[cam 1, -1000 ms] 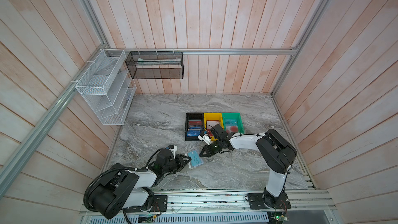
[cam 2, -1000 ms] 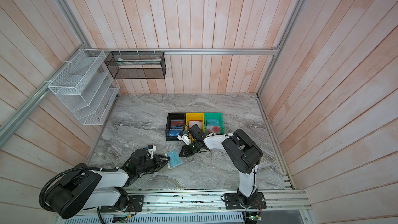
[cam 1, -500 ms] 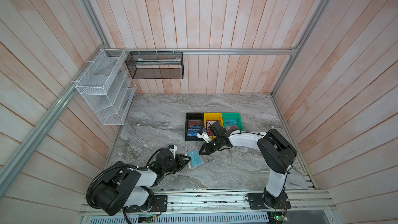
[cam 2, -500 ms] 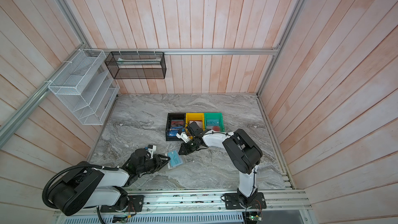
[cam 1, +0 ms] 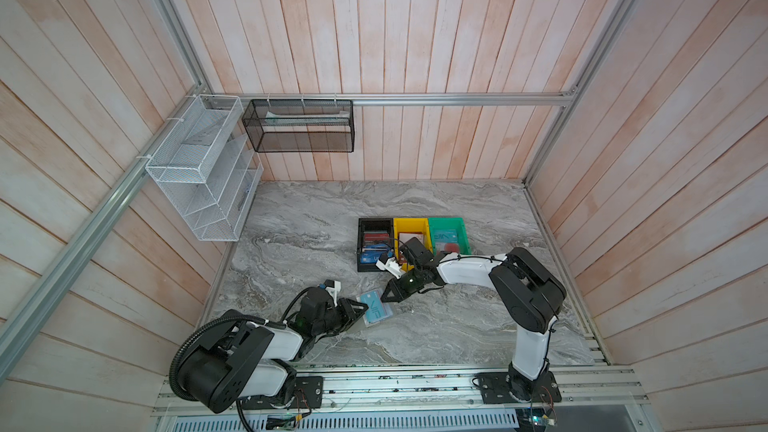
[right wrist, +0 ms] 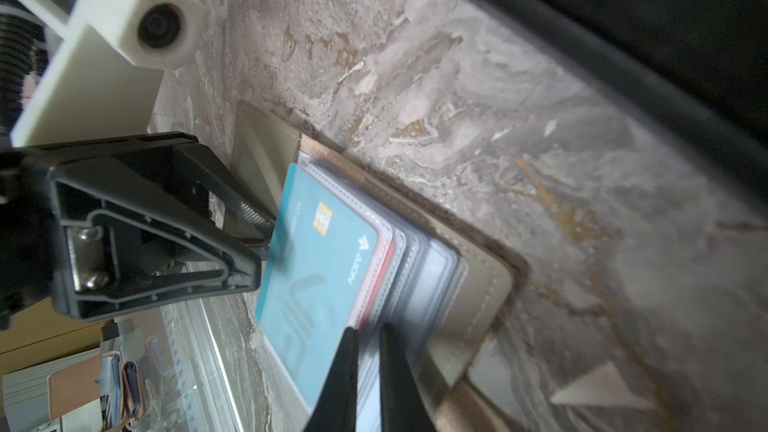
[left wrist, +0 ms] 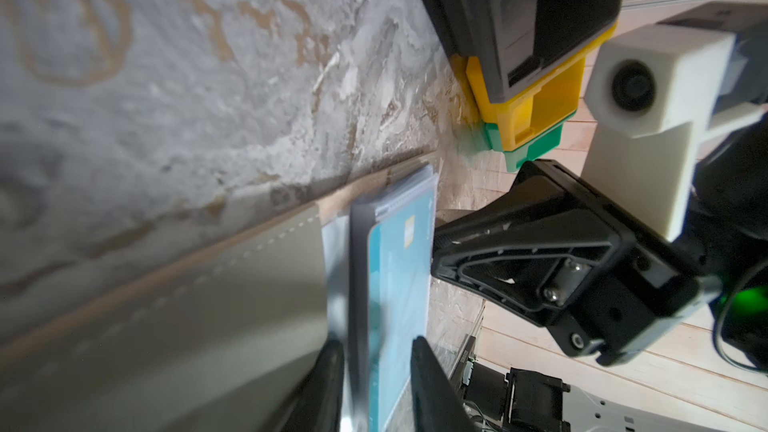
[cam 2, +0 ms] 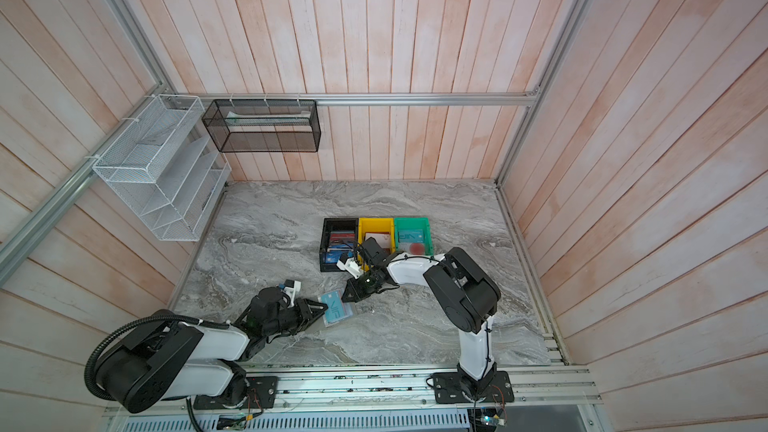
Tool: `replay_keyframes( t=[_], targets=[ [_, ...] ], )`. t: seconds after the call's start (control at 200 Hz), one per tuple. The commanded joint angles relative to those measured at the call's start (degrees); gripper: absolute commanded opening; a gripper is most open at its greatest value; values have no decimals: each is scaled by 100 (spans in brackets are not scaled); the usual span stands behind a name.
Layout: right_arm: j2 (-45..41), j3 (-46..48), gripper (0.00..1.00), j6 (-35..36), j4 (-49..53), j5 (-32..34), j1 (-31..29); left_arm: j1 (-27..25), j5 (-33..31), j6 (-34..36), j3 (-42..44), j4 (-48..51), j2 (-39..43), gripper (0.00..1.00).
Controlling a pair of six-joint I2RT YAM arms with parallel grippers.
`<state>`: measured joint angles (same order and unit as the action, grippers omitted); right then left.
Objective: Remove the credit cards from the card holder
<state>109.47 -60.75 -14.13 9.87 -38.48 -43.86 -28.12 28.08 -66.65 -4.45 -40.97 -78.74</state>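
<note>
Right wrist, 1 teal card (right wrist: 316, 268), R fingers (right wrist: 345, 380) pinch card holder (right wrist: 478, 284), L fingers (right wrist: 241, 205) grip unclear.

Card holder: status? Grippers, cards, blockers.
Left gripper straddles teal card edge, grip unclear. Right gripper pinched on card holder pocket leaves. Card not yet clear of the leaves. No obstruction seen; bins stand apart.

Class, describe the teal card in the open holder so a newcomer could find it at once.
On the marble table, just nearer the robot than the row of three bins, a grey card holder lies open. The teal card lies on top of its clear sleeves. The lookalike card sits inside the green bin; this one does not.
</note>
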Motion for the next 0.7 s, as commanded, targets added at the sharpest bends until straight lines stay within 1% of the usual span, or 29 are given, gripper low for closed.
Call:
replay_keyframes(
  t=[0.0,0.22,0.37,0.485,0.695],
  targets=[
    [145,81,13,-63,-82,-120,-88,43,-109,100,164,363,-18,31],
    [162,132,13,-54,-89,-107,-88,52,-169,48,273,444,128,28],
    [180,151,13,-55,-110,-117,-83,52,-249,47,348,662,394,27],
    [188,169,13,-55,-124,-116,-87,61,-356,82,332,818,550,24],
    [206,202,13,-78,-168,-138,-88,61,-330,100,225,678,326,23]
  ],
)
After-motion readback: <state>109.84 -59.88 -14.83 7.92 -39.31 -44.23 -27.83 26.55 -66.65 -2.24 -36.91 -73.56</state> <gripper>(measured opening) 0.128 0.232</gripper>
